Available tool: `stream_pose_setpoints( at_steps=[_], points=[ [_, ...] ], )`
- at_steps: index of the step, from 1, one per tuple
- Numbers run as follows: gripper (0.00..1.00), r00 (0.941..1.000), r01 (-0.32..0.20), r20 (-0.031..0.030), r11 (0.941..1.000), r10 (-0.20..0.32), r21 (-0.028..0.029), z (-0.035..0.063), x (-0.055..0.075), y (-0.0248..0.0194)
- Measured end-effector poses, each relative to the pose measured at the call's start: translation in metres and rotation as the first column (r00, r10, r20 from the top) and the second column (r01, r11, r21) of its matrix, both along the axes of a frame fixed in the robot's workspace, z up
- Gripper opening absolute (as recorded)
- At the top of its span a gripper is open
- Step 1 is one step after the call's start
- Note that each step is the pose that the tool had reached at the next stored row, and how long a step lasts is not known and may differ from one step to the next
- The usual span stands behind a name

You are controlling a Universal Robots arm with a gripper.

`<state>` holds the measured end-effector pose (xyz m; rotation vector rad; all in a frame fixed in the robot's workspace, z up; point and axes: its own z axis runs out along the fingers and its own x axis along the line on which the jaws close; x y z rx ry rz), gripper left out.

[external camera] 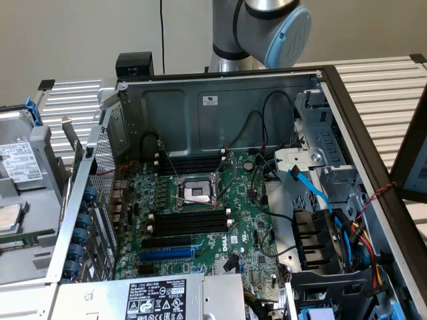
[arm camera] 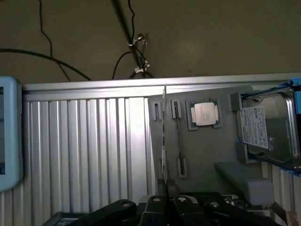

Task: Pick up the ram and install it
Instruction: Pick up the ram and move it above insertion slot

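In the pincer (arm camera: pixel 165 201), ram (arm camera: pixel 164 141) edge-on, thin

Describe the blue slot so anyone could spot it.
Inside the open computer case, find the green motherboard. Nearer the camera than the square processor socket lie long black slots. The blue slot is next after them, the only long slot coloured blue.

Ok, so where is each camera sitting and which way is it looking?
Exterior view: off the arm, above the open computer case, looking down at its motherboard; the arm's grey and blue joint shows beyond the case.
Wrist view: on the wrist, looking past the pincer, shut on the edge-on ram, at the parts tray.
Shared: the hard drive and ribbed table.
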<state>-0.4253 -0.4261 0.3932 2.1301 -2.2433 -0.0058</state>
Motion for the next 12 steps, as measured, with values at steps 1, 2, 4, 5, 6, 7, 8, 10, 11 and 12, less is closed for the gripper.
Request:
stream_pose_setpoints(
  at_steps=[1, 2, 4, 5, 6, 7, 8, 10, 11, 12],
  points=[
    [0.12, 1.0000, 0.000, -0.0003, 1.0000, 0.000, 0.0000, 0.0043, 0.000, 0.0000],
    [0.12, 1.0000, 0.000, -0.0005, 1.0000, 0.000, 0.0000, 0.0047, 0.000, 0.0000],
    [0.12, 1.0000, 0.000, -0.0002, 1.0000, 0.000, 0.0002, 0.0046, 0.000, 0.0000],
    [0.12, 1.0000, 0.000, -0.0003, 1.0000, 0.000, -0.0009, 0.0047, 0.000, 0.0000],
    [0.12, 1.0000, 0.000, -0.0019, 1.0000, 0.000, -0.0016, 0.0050, 0.002, -0.0003],
    [0.12, 1.0000, 0.000, -0.0038, 1.0000, 0.000, -0.0017, 0.0064, 0.006, -0.0008],
    [0.12, 1.0000, 0.000, -0.0046, 1.0000, 0.000, -0.0018, 0.0083, 0.010, -0.0011],
    [0.12, 1.0000, 0.000, -0.0047, 1.0000, 0.000, -0.0005, 0.0131, 0.019, -0.0014],
    [0.12, 1.0000, 0.000, -0.0047, 1.0000, 0.000, 0.0003, 0.0153, 0.024, -0.0014],
    [0.12, 1.0000, 0.000, -0.0047, 1.0000, 0.000, 0.0011, 0.0172, 0.028, -0.0015]
  ],
)
